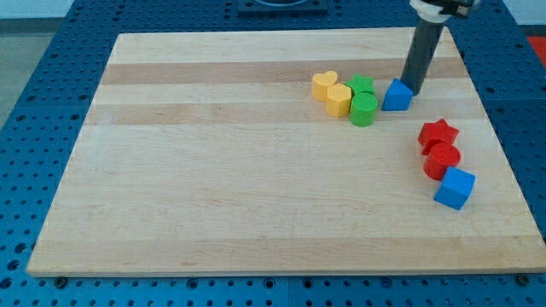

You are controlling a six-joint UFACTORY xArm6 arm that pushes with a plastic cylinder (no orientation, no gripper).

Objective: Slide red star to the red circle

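Note:
The red star (pixel 438 134) lies at the view's right, touching the red circle (pixel 443 160) just below it. My tip (pixel 413 88) is at the upper right, right beside the top right of a blue block with a peaked top (pixel 397 95). The tip is above and to the left of the red star, apart from it.
A blue cube (pixel 455 188) touches the red circle's lower right. A yellow heart (pixel 324 84), a yellow block (pixel 339 100), a green star (pixel 361 84) and a green cylinder (pixel 364 109) cluster left of the blue peaked block. The wooden board (pixel 213 188) ends close to the right of the red blocks.

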